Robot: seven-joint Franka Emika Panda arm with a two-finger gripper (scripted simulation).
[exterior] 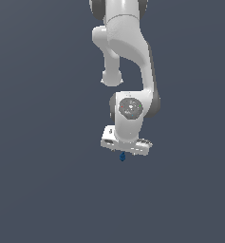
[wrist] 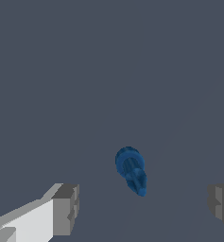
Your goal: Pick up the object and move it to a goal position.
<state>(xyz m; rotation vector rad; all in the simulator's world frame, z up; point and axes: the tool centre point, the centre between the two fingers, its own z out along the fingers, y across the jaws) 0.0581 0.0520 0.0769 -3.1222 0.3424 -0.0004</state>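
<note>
The object (exterior: 122, 156) is a tiny dark blue piece that shows just under the white hand of the arm in the exterior view. In the wrist view the object (wrist: 131, 170) is slightly elongated with a knobby rounded end, and it lies on the plain grey surface. My gripper (wrist: 144, 205) is open, with one grey fingertip (wrist: 66, 208) and the other (wrist: 222, 205) standing wide apart on either side of the piece. Neither finger touches it. In the exterior view the gripper (exterior: 125, 153) hangs directly over the object, and the hand hides most of its fingers.
A uniform dark grey surface (exterior: 47, 190) fills both views. The white arm (exterior: 133, 57) rises from the gripper toward the top of the exterior view. No other objects or edges are visible.
</note>
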